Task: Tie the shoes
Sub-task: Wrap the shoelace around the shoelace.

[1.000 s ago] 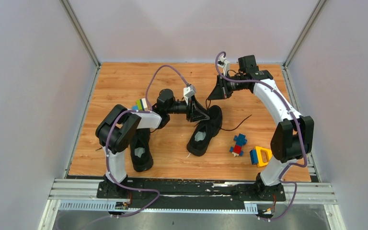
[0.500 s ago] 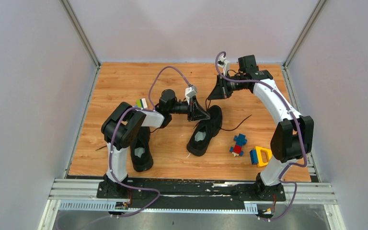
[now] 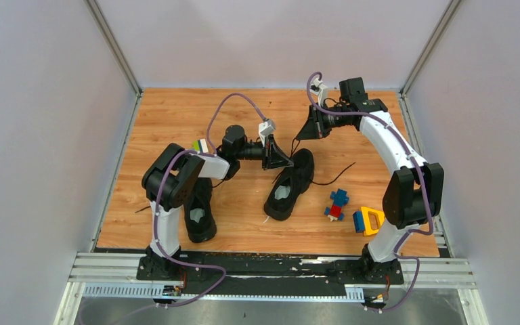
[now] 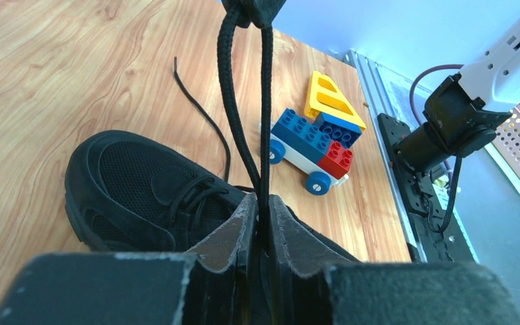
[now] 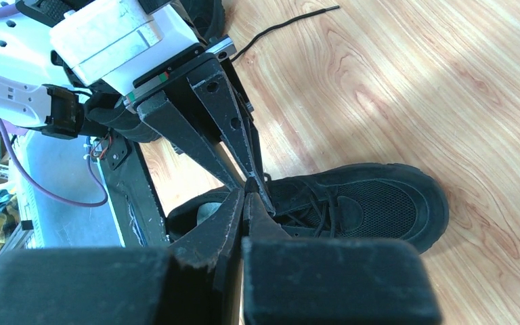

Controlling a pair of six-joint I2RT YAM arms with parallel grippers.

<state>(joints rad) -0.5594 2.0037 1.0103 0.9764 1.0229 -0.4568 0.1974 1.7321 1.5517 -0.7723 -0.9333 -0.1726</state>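
- L fingers (image 4: 233, 230) closed on lace (image 4: 233, 101), above the right shoe (image 4: 142, 179).
- R fingers (image 5: 225, 215) closed, pinched same lace just above L; strands taut btwn them.

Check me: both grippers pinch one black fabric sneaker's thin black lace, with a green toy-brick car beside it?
Not green: the left wrist view shows the toy-brick car is blue, white and red. The left gripper and right gripper do pinch the thin black lace of the black fabric sneaker.
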